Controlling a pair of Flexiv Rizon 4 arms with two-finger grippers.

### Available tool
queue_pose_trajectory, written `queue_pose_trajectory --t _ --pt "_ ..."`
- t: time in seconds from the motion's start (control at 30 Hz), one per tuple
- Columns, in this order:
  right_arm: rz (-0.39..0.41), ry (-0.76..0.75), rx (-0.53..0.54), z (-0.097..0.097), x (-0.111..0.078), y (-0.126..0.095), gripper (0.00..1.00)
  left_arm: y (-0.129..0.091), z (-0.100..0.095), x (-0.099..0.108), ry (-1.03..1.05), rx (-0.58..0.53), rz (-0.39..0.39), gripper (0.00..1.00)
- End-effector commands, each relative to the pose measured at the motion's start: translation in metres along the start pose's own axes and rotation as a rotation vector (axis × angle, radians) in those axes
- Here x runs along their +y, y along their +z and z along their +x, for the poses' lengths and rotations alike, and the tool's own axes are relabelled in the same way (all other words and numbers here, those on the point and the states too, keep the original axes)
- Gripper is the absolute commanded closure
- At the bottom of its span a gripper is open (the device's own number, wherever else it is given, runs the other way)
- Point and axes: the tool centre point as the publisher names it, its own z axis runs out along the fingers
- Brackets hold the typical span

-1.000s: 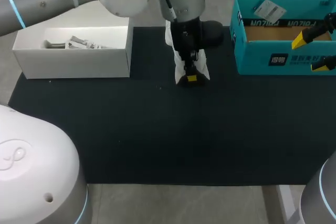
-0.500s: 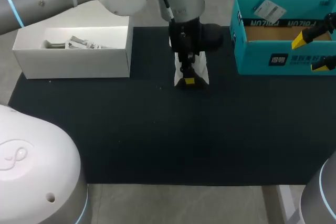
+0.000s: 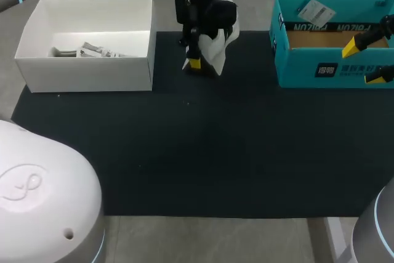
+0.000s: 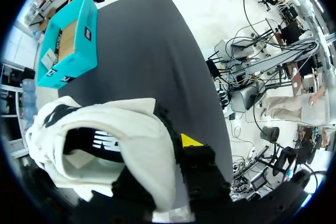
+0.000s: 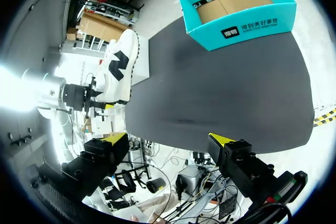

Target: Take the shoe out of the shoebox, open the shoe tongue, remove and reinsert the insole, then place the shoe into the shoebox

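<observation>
Shoe point(image 3: 214, 47) hangs clamped at its collar in left gripper point(image 3: 197, 61), toe slanting toward teal shoebox point(image 3: 320, 69); right gripper point(image 5: 168, 139) wide.

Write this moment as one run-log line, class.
left gripper: shut on white shoe, lifted off table | right gripper: open, empty | white box: no shoe inside | teal box: no shoe inside

overhead head view; wrists share teal box point(image 3: 301, 69)
</observation>
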Motion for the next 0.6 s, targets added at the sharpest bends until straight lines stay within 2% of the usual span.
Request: queue_pose_trajectory --t 0.03,0.23,0.4,0.6 --pt "-0.001 0.002 -0.002 0.000 0.000 0.001 0.00 -0.010 -0.012 0.029 -0.011 -0.019 0.021 1.00" --pt "-0.001 0.002 -0.002 0.000 0.000 0.001 0.00 -0.020 -0.020 0.064 -0.024 -0.036 0.035 1.00" --pt "-0.001 0.002 -0.002 0.000 0.000 0.001 0.00 -0.034 -0.027 0.105 -0.073 -0.050 0.054 1.00" --pt "-0.001 0.002 -0.002 0.000 0.000 0.001 0.00 -0.037 -0.036 0.153 -0.101 -0.033 -0.013 1.00"
